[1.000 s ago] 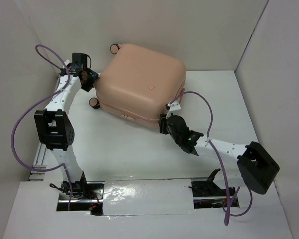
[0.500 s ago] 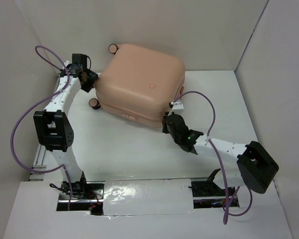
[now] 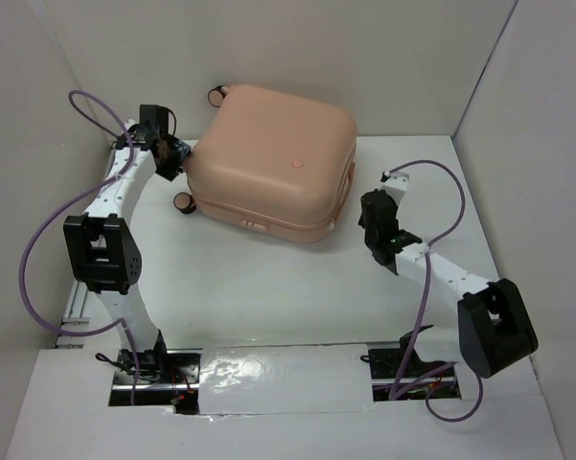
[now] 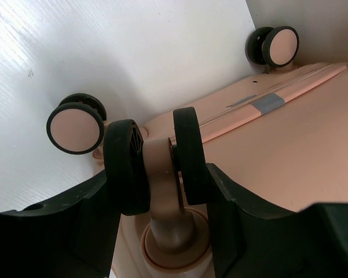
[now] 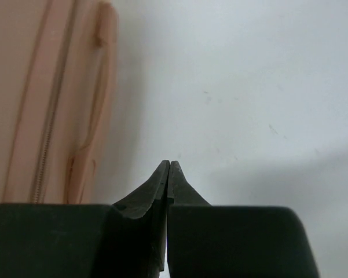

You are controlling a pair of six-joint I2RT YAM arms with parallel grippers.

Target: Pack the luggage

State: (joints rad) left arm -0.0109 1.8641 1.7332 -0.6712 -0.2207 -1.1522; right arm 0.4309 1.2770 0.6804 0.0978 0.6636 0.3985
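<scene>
Right gripper (image 5: 169,167): fingers were pressed together on nothing, held low over white table (image 3: 268,278), near the right side of luggage (image 3: 273,158) but apart from it. Luggage: peach-pink hard shell, closed, lay flat on the table's far-left part. Left gripper (image 4: 158,176): fingers were clamped on either side of twin caster wheel (image 4: 127,168) at luggage's left edge.

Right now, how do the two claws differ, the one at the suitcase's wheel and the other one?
The left gripper has its jaws spread and clamps a caster wheel of the luggage; the right gripper is pinched fully shut on nothing. The left touches the luggage; the right hangs beside it, apart. Both have two black fingers.
</scene>
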